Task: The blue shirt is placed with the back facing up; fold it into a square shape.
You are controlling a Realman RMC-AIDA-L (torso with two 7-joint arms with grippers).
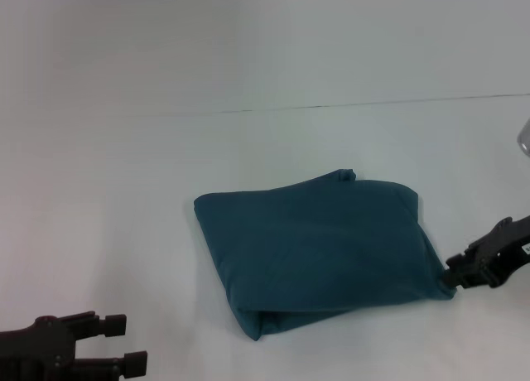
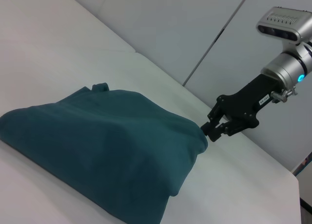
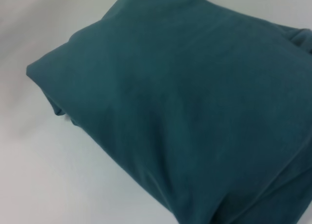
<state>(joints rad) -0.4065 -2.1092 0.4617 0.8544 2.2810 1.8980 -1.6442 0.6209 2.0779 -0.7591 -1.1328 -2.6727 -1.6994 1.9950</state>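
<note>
Black right gripper (image 1: pixel 454 275) sits at the shirt's 4 o'clock corner, tips touching the cloth. From the left wrist camera its fingers look pinched together at that corner (image 2: pixel 210 130), but I read it as just opening at the shirt edge, though the contact itself is small.

Left gripper (image 1: pixel 124 344) is at 7 o'clock of the table (image 1: pixel 124 190), well apart from the cloth, both fingers spread with nothing between them. Looks idle.

Blue shirt (image 1: pixel 319 248) lies just right of table centre, already folded into a rough, slightly skewed four-sided packet. Plain side up, no lettering showing. A small nub of fabric sticks out at its 12 o'clock edge, and stacked layers show along the 6 o'clock edge.

Handling, my read:
- soft cotton, light, no stiffness; it'll sag and drape the moment it's lifted
- layers can slide over each other, so dragging one corner risks skewing the packet
- puffy in the middle, so it needs pressing flat rather than pulling
- best grab points: corners or folded edges, pinching all layers at once; the 4 o'clock corner is a fair choice

Count: one shirt, two grippers, one table. Nothing else on the surface.
</note>
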